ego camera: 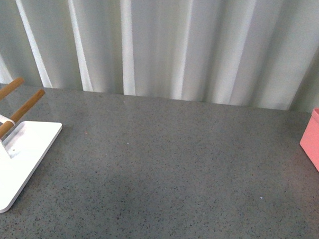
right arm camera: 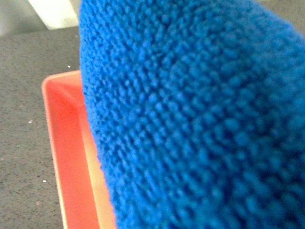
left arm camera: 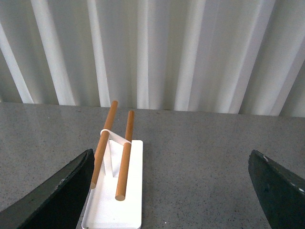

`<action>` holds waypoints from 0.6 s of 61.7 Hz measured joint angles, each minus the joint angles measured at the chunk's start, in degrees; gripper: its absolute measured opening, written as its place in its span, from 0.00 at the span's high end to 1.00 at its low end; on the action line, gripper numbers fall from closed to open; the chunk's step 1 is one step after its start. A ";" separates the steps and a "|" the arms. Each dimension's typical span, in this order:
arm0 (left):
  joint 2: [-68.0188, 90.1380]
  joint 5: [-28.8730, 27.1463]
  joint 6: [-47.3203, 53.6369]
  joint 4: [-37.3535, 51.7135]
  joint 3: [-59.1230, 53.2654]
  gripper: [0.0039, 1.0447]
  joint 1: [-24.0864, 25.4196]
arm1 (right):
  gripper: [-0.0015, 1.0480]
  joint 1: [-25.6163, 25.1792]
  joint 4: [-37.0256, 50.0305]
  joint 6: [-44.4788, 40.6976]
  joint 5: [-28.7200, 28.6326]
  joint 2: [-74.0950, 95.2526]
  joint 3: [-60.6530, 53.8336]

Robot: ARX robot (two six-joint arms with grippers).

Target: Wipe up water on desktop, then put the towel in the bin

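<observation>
towel (right arm camera: pixel 200 124) fills the right wrist view above the bin (right arm camera: pixel 66 157); right jaws hidden behind it, grip cannot be told. left gripper (left arm camera: pixel 169 191) jaws wide apart, empty. risk: a release off-centre drapes cloth over the rim onto the surface (ego camera: pixel 173 168).

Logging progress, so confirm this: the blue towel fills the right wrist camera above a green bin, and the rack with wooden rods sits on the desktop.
Not quite: the bin is salmon pink, not green, as the right wrist view shows beneath the blue towel. The rest holds: the rack with wooden rods does sit on the desktop.
</observation>
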 joint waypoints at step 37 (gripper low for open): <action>0.00 0.00 0.00 0.00 0.00 0.06 0.00 | 0.61 -2.40 -4.17 0.83 4.87 12.90 -2.29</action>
